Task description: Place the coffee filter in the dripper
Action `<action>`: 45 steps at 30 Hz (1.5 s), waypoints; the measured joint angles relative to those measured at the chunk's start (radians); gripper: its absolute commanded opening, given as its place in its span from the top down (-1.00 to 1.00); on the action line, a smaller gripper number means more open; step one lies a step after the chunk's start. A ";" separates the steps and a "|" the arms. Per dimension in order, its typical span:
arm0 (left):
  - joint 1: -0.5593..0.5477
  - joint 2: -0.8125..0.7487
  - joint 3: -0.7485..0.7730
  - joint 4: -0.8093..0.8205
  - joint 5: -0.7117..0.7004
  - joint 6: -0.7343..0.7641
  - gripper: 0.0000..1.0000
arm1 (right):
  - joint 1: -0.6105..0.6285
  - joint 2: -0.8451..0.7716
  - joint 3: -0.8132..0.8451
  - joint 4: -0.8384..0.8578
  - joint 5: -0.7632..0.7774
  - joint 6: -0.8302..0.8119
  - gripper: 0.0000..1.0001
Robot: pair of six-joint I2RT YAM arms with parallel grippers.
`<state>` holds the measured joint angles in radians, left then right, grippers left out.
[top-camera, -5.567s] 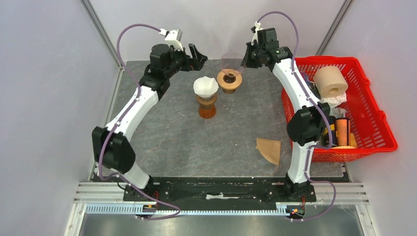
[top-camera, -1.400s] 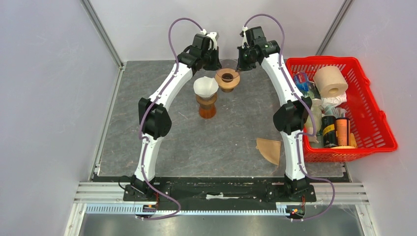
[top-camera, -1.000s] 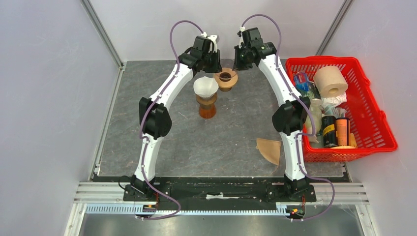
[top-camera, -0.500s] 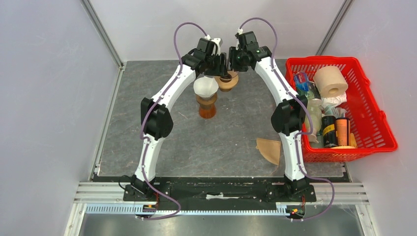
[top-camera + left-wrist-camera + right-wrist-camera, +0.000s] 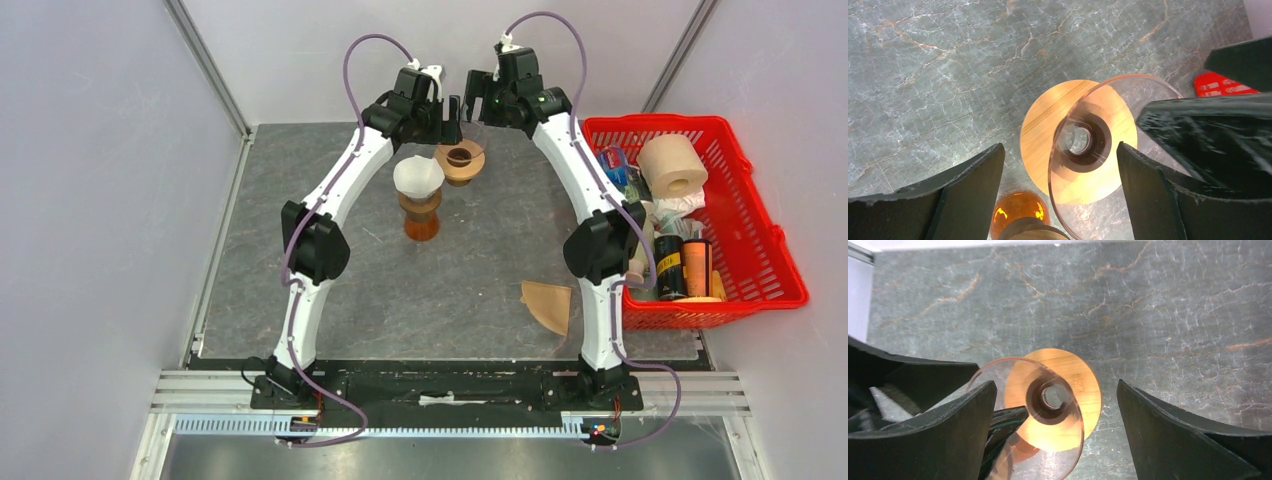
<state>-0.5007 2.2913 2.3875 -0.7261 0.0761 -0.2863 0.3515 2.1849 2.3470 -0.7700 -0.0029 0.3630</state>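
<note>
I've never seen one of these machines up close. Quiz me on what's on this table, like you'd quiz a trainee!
1. True or false: the brown paper filter lies on the table, outside any dripper.
2. The basket is: A red, B blue, C green?
3. Fill in: above the glass dripper, the left hand and right hand both have their fingers ____.
Key: 1 true; 2 A; 3 open.
</note>
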 measured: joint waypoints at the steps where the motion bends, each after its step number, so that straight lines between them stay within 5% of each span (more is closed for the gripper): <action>1: 0.000 -0.003 0.000 0.000 0.002 0.000 -0.79 | 0.000 -0.013 -0.002 0.007 0.000 0.000 -0.94; 6: -0.006 -0.043 0.000 -0.002 0.004 0.002 -0.81 | 0.005 -0.133 -0.096 0.075 0.004 -0.018 -0.94; 13: -0.006 -0.264 -0.104 0.013 -0.009 0.041 -0.82 | -0.003 -0.536 -0.629 0.327 -0.017 -0.087 -0.95; 20: -0.006 -0.787 -0.654 0.225 -0.112 0.095 -0.83 | -0.012 -0.839 -0.935 0.272 0.027 -0.082 -0.94; 24: -0.006 -1.054 -1.020 0.373 -0.229 0.101 -0.84 | 0.082 -0.929 -1.052 0.135 0.187 -0.050 -0.94; 32: -0.003 -1.219 -1.381 0.427 -0.439 0.082 -0.85 | 0.298 -0.827 -1.197 -0.176 0.384 0.029 -0.89; 45: 0.001 -1.261 -1.467 0.464 -0.478 0.033 -0.86 | 0.332 -0.562 -1.328 -0.217 0.343 0.135 -0.42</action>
<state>-0.4995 1.0306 0.9203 -0.2619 -0.4015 -0.2531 0.6834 1.6226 1.0195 -0.9871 0.3397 0.4980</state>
